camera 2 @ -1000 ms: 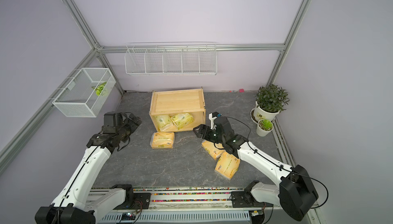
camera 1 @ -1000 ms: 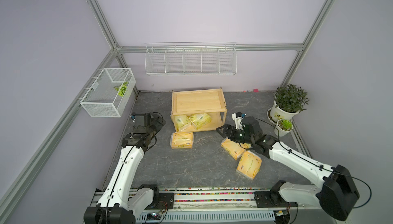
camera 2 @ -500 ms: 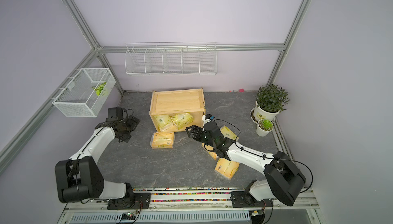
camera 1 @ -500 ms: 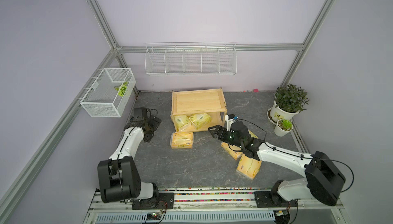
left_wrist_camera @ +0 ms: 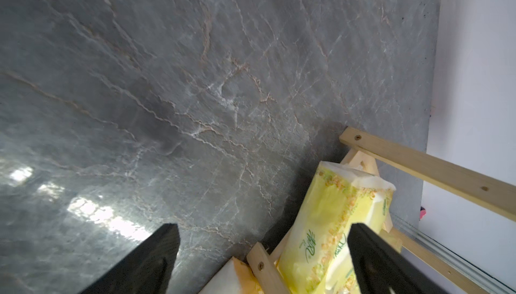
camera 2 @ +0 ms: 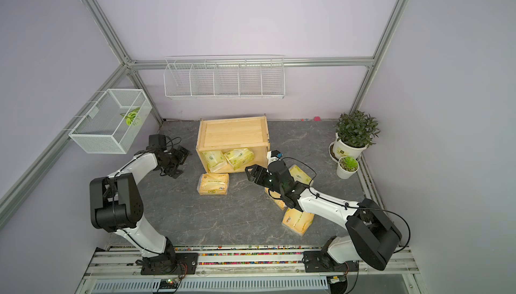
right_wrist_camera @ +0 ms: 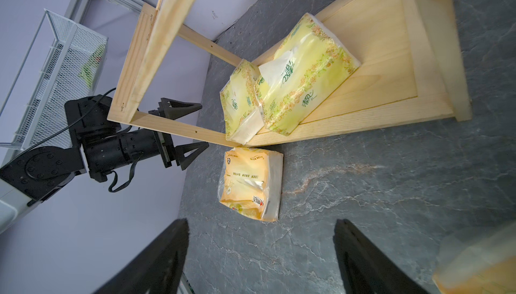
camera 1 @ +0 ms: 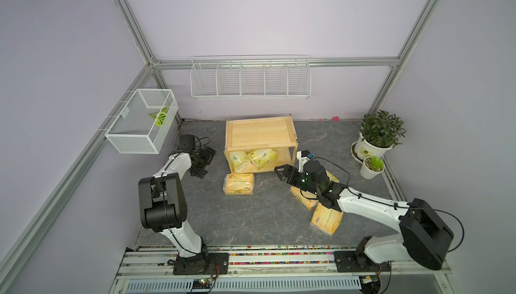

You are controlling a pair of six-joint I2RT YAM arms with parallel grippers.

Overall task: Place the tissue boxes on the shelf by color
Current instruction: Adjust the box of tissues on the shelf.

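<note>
The light wooden shelf (camera 1: 261,135) (camera 2: 233,133) stands at the back middle, its top board bare. Two yellow-green tissue boxes (camera 1: 252,160) (right_wrist_camera: 304,75) lean together on its lower board. One orange tissue box (camera 1: 239,184) (camera 2: 213,184) (right_wrist_camera: 251,183) lies on the floor just in front. Two more orange boxes (camera 1: 326,219) (camera 2: 297,221) lie under my right arm, with a paler one (camera 2: 300,175) behind the wrist. My right gripper (camera 1: 281,174) (right_wrist_camera: 261,221) is open and holds nothing, right of the front orange box. My left gripper (camera 1: 205,163) (left_wrist_camera: 262,225) is open beside the shelf's left end.
Two potted plants (camera 1: 375,139) stand at the right edge. A white mesh basket (camera 1: 142,121) hangs on the left wall and a white wire rack (camera 1: 250,79) on the back wall. The grey stone floor (camera 1: 251,217) lies between both arms.
My right gripper has moved left towards the shelf front and the orange box, staying open. My left arm's elbow has swung forward, with its gripper lower but still by the shelf's left end.
</note>
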